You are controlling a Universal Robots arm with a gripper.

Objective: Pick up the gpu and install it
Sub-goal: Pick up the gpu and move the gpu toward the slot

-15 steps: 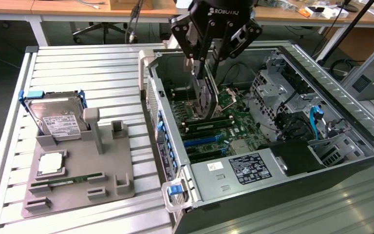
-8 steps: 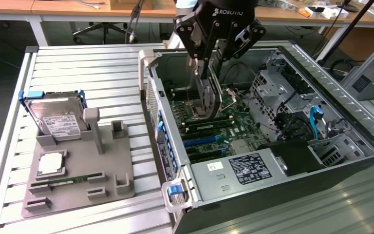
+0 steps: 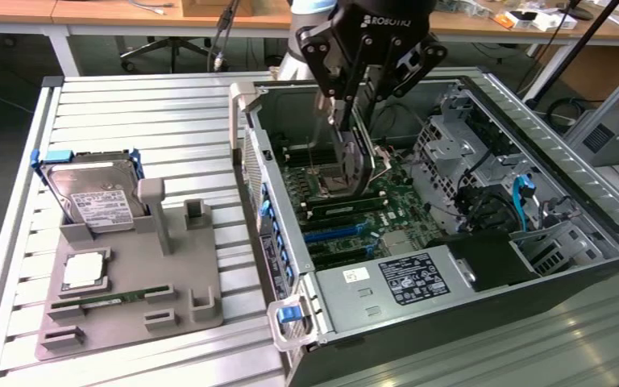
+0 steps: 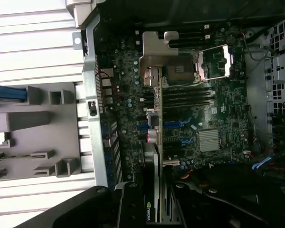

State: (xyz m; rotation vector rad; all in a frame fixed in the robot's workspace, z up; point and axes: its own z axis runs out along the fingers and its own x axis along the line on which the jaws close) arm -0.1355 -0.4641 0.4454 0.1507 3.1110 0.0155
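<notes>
A hard drive [image 3: 94,197] is noted at 12 o'clock on a grey holder [image 3: 197,274], a memory stick [image 3: 125,297] at 6 o'clock, an open computer case [image 3: 353,294] at 3 o'clock.

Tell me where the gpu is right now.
The gpu is held edge-on in the gripper inside the open computer case, over the motherboard, nearer the case wall on the exterior view's left.

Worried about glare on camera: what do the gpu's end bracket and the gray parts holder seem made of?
On the gpu, the end bracket looks like bare sheet metal: silvery, thin, bent tabs. The parts holder looks like matte plastic: even dull gray, no shine.
</notes>
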